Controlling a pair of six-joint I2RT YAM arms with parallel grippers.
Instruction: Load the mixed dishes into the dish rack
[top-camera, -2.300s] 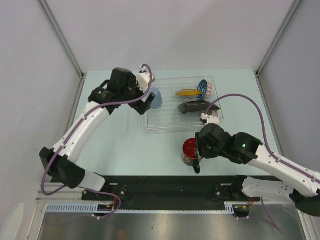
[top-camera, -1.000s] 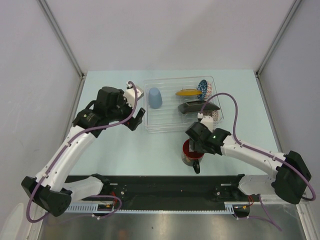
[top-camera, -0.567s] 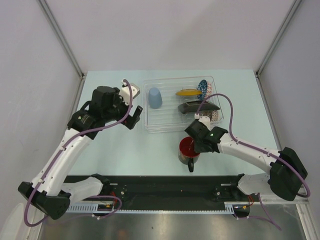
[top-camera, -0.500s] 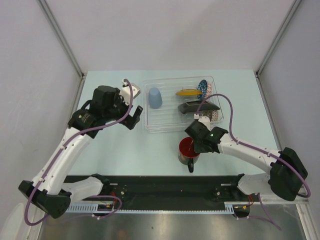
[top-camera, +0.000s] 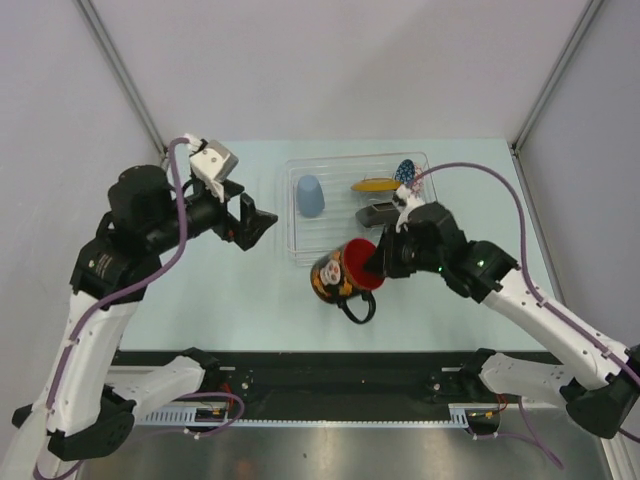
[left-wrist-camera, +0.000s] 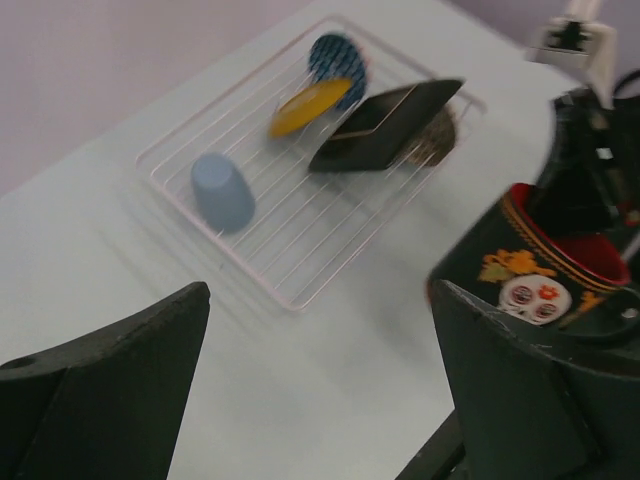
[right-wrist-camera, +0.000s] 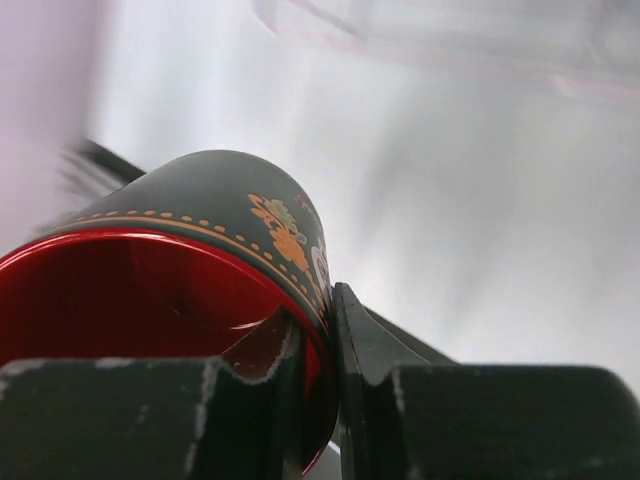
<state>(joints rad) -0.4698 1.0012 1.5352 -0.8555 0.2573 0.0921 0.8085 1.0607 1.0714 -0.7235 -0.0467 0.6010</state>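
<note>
Right end effector (top-camera: 377, 262) pinches the mug's (top-camera: 338, 274) rim (the rack (right-wrist-camera: 430, 40) blurs behind in its wrist view); left end effector (top-camera: 256, 222) hangs spread, empty.

No readable text — no labels, no numbers

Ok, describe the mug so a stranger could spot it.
Find the clear dish rack at the far middle of the table. Just before its near edge, the right gripper pinches the rim of the mug, tipped sideways. It alone is black with a red inside.
</note>
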